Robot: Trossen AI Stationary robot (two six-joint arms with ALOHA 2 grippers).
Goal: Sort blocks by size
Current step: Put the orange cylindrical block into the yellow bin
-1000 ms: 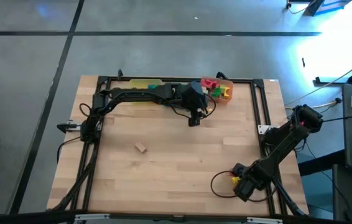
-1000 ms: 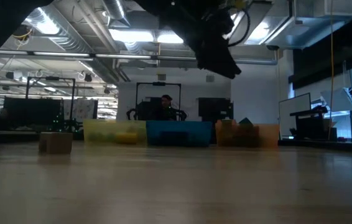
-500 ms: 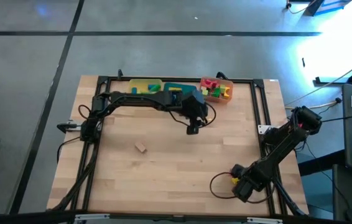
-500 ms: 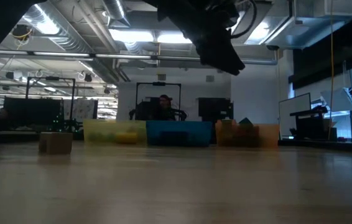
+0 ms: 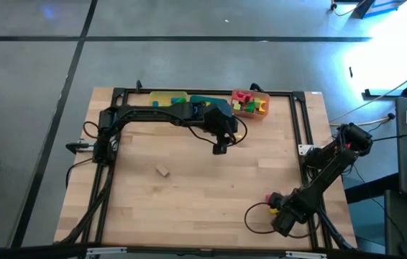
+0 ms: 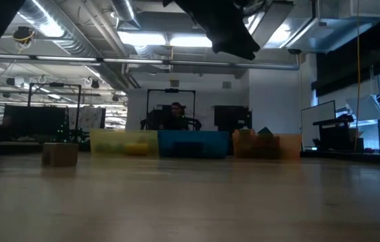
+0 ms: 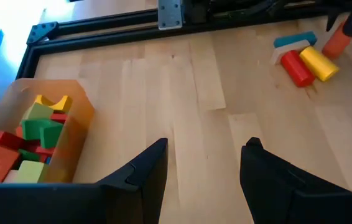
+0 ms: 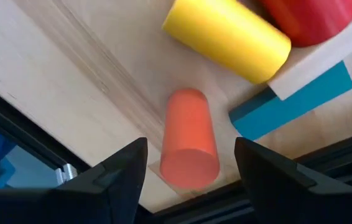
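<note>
My left gripper (image 5: 220, 149) hangs open and empty over the bare table, in front of the orange tray (image 5: 250, 105), which holds several red, green and yellow blocks (image 7: 36, 134). My right gripper (image 8: 189, 143) is open near the table's right near corner, pointing steeply down. Its fingers stand on either side of an orange cylinder (image 8: 188, 140) without touching it. Beside the cylinder lie a yellow cylinder (image 8: 229, 31), a red cylinder (image 8: 313, 15), a blue bar (image 8: 294, 102) and a pale bar (image 8: 325, 56). One tan block (image 5: 162, 170) rests alone on the table's left half.
A yellow tray (image 5: 162, 97) and a teal tray (image 5: 205, 99) sit beside the orange one along the far edge. A black frame (image 5: 300, 126) runs around the tabletop. Bare wood spans the middle of the table. In the low view a person (image 6: 176, 114) sits beyond it.
My left gripper has risen and drawn away from the orange tray, a little toward the table's near and left edges, still open and empty.
</note>
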